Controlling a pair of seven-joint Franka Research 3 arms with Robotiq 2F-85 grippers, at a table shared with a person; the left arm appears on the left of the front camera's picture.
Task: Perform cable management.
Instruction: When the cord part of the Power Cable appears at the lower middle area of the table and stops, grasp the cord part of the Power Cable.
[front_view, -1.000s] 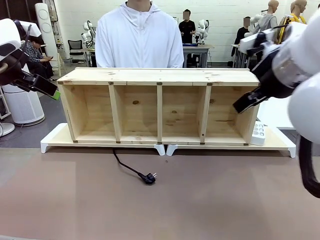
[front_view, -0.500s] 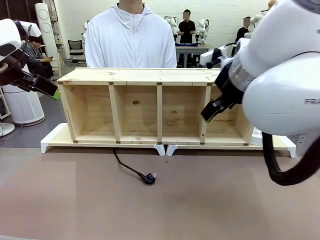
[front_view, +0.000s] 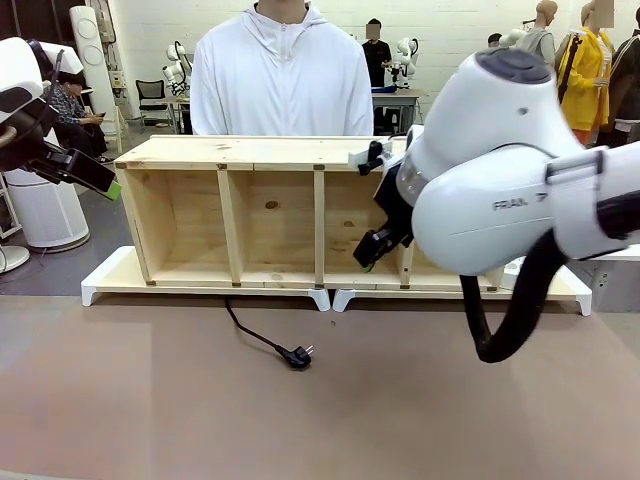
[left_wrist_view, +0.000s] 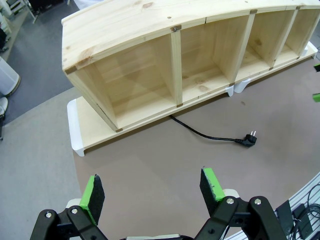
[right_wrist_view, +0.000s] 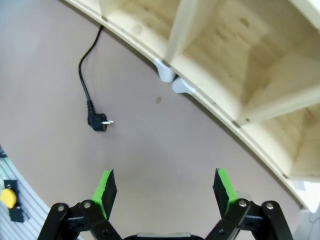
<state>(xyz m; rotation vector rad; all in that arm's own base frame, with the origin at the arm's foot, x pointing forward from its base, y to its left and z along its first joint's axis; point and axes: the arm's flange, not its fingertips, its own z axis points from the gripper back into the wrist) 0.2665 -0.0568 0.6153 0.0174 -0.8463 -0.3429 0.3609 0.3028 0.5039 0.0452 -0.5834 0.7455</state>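
Observation:
The black cable (front_view: 252, 329) comes out from under the wooden shelf (front_view: 320, 150) and ends in a chunky plug (front_view: 298, 355) on the brown table. My right gripper (front_view: 369, 250) hangs open in front of the shelf's third compartment, above and to the right of the plug. In the right wrist view the gripper (right_wrist_view: 165, 187) is open and empty, with the plug (right_wrist_view: 98, 122) off to the upper left. My left gripper (front_view: 108, 184) is raised beside the shelf's left end. In its wrist view it (left_wrist_view: 155, 186) is open, the cable (left_wrist_view: 200, 133) lying well ahead.
A person in a white hooded top (front_view: 280, 85) stands behind the shelf. The shelf rests on two white risers (front_view: 110, 275) that meet near the middle (front_view: 332, 297). Bare brown table (front_view: 320, 420) lies in front of the plug.
My right arm has swung left across the shelf front, and its gripper has dropped from the right end to the third compartment. The left arm and cable have stayed put.

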